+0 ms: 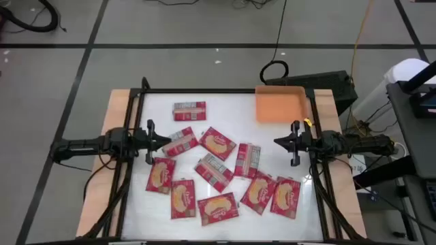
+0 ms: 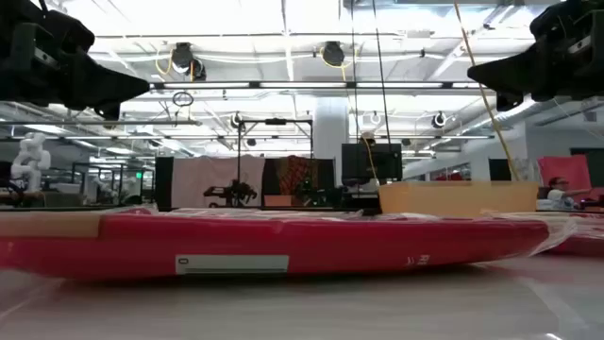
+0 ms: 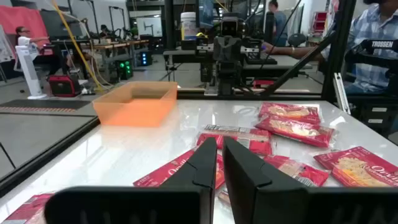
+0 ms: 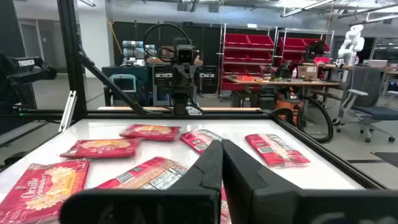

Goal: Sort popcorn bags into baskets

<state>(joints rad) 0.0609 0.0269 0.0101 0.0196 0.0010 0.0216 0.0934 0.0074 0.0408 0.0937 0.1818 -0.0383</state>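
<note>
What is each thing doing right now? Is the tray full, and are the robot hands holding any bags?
Orange tray: empty, at the table's far right corner.
Popcorn bags: all lying flat on the table, none in the tray, some popcorn side up, some grey side up.
Left gripper: fingers shut, holding nothing, above the table's left side.
Right gripper: fingers shut, holding nothing, above the right side.

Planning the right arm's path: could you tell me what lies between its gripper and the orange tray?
Only bare white tabletop, seen in the high view, separates the right gripper from the shallow square orange tray.
</note>
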